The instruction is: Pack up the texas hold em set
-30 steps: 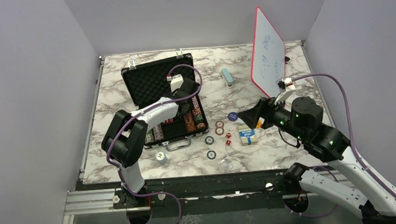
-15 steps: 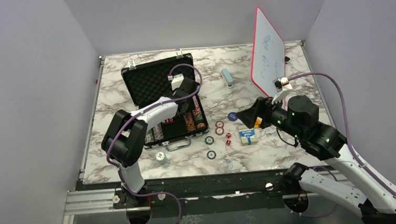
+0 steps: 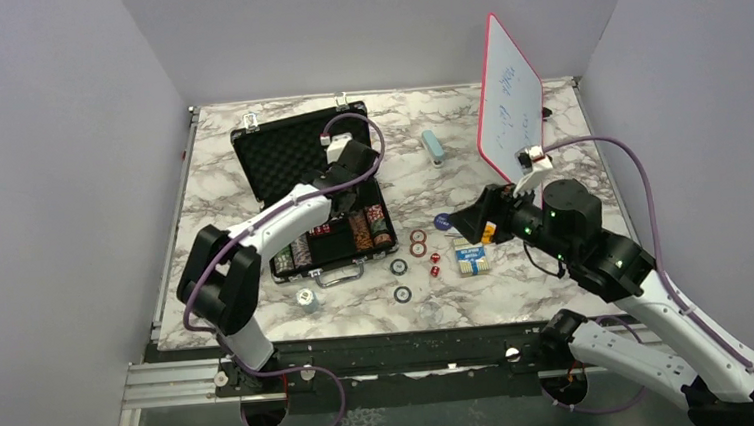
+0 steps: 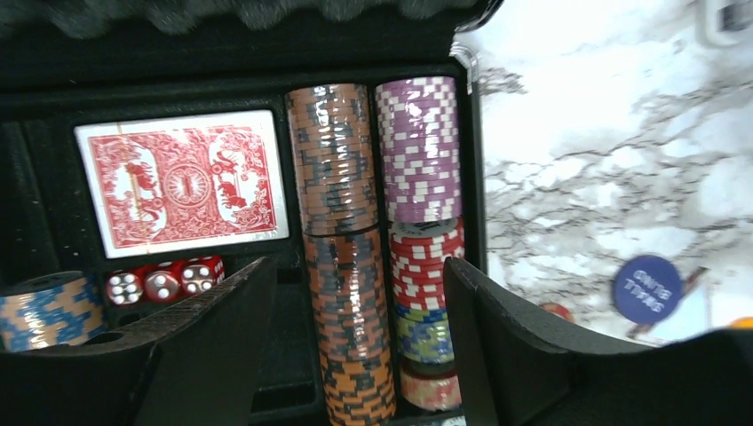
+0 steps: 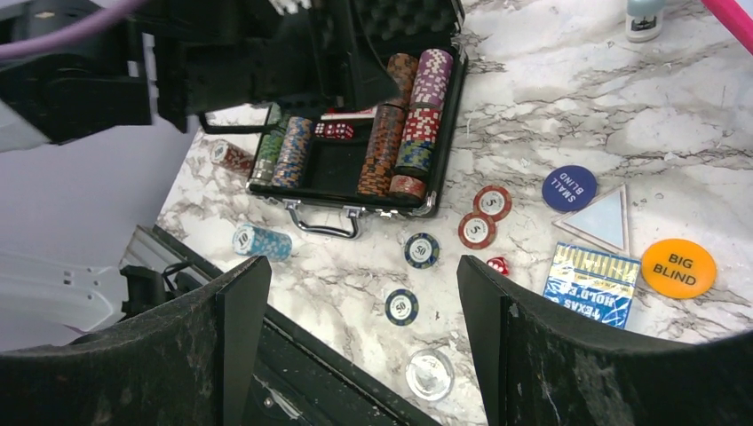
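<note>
Hovers left pincer point(image 4: 355, 275), spread empty, over striped chip stacks point(image 4: 337, 160), cropped below, in foam-lined black briefcase point(image 3: 284, 159); holds right pincer point(image 5: 362, 275) agape above marbled bench point(image 5: 568, 98)

Left gripper point(image 4: 355, 266) has risen over the briefcase point(image 3: 284, 159); right gripper point(image 5: 362, 268) barely moved.

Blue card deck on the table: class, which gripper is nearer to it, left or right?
Right. The right gripper hovers close by the blue card deck, open. The left gripper is over the open briefcase, well off to the deck's left.
</note>
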